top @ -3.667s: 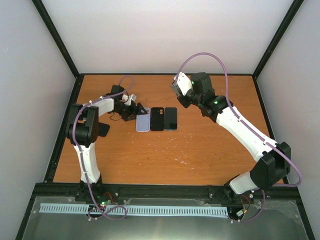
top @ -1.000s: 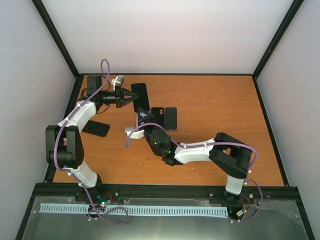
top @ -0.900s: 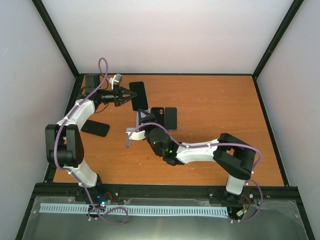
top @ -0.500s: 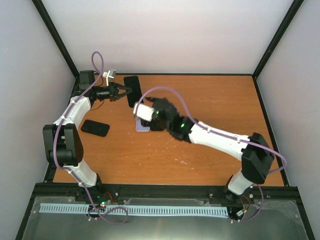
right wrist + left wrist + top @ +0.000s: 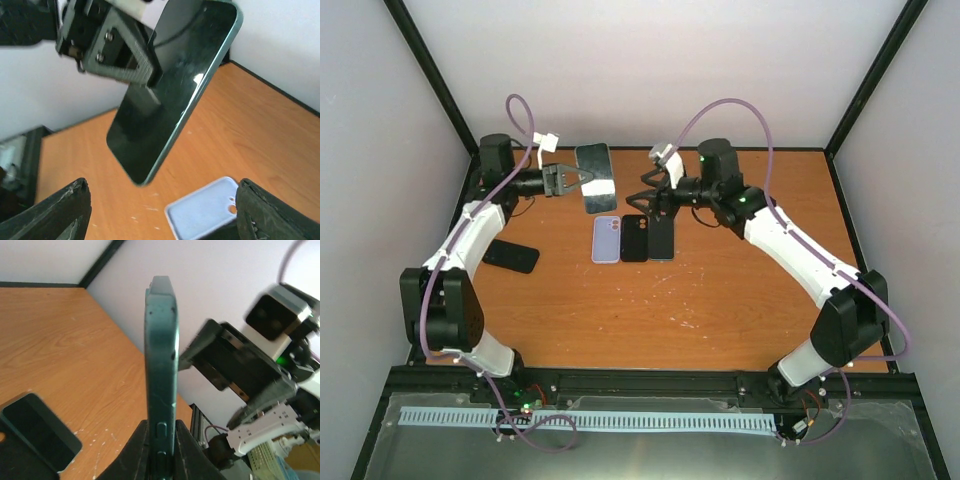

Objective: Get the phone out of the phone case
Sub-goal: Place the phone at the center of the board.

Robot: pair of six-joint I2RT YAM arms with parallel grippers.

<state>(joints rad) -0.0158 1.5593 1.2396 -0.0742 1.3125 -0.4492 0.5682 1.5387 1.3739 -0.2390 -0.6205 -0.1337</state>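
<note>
Two arms are both up off the table (image 5: 740, 300) here, meeting over its far half. The left arm is stretched out long toward the far left corner with its wrist turned in toward the middle. The left gripper (image 5: 578, 181) is clamped tight on the phone (image 5: 594, 165), pinching it by one long edge and holding it in the air over the far-left part of the table. The right arm arcs up and over from the right side and points the right gripper (image 5: 650, 193) at that phone. Its fingers are spread wide with nothing between them, close to the phone but not touching it as far as I can tell. The phone is out of its phone case (image 5: 161, 355), its scuffed dark teal frame with side buttons showing right above the fingers in the left wrist cam. From the right wrist cam the screen is dark, glossy and tilted, with a teal rim around it. Down on the table a lavender case (image 5: 606, 240), a black case (image 5: 634, 238) and a dark phone (image 5: 662, 237) lie in a row, and a black handset (image 5: 510, 257) lies off to the left.
</note>
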